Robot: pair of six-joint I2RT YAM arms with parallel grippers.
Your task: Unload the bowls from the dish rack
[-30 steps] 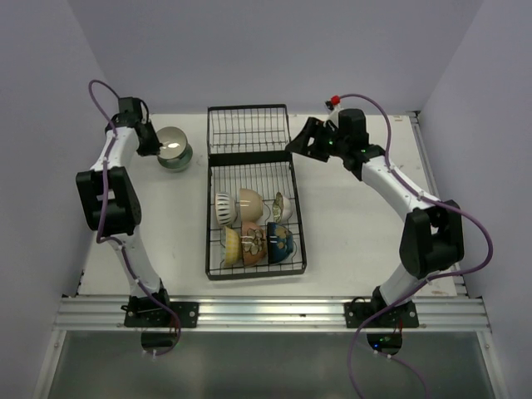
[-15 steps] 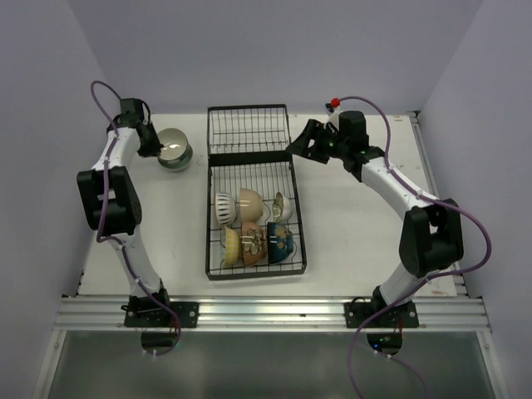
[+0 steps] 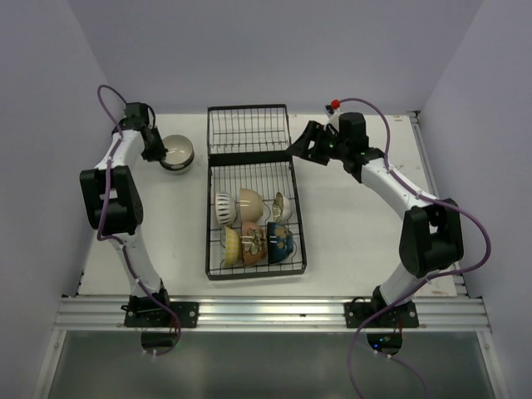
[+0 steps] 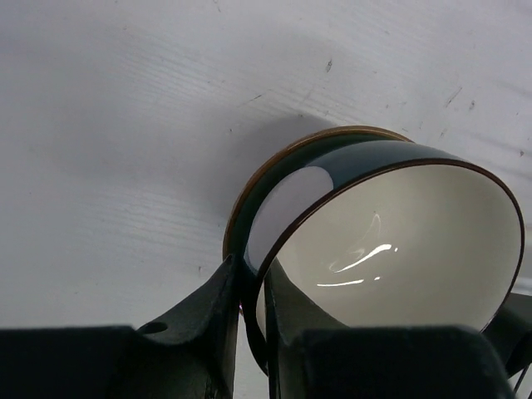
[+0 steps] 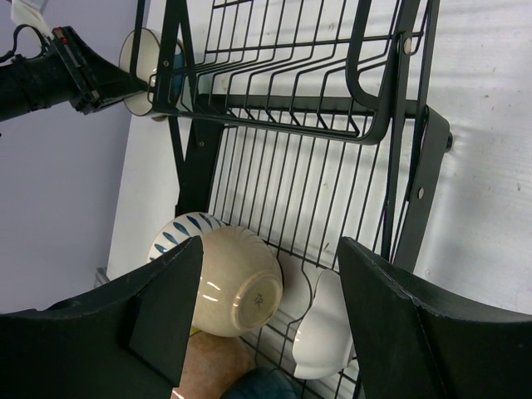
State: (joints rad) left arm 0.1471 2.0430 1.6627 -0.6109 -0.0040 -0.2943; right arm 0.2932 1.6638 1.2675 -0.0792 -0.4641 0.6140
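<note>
The black wire dish rack [image 3: 249, 133] lies lengthwise mid-table. Its near section holds several bowls on edge: striped white [image 3: 223, 206], beige [image 3: 251, 202], white [image 3: 281, 206], yellow [image 3: 232, 246], peach [image 3: 253, 243], dark blue [image 3: 280, 241]. My left gripper [image 3: 158, 151] is left of the rack, just opening around the rim of a dark bowl with a cream inside [image 3: 179, 153]. The left wrist view shows the dark bowl [image 4: 399, 241] tilted in another, green bowl, being let go by the left gripper [image 4: 253, 291]. My right gripper [image 3: 306, 141] is open and empty above the rack's right side.
The right wrist view looks between the right gripper's [image 5: 270, 253] wide-open fingers onto the rack [image 5: 332, 125], the beige bowl [image 5: 237, 283], the striped bowl [image 5: 179, 233] and the white bowl [image 5: 328, 328]. The rack's far section holds nothing. Purple walls close in three sides.
My left gripper has shifted slightly right with the dark bowl, which now sits flatter and lower. My right gripper has stayed in place.
</note>
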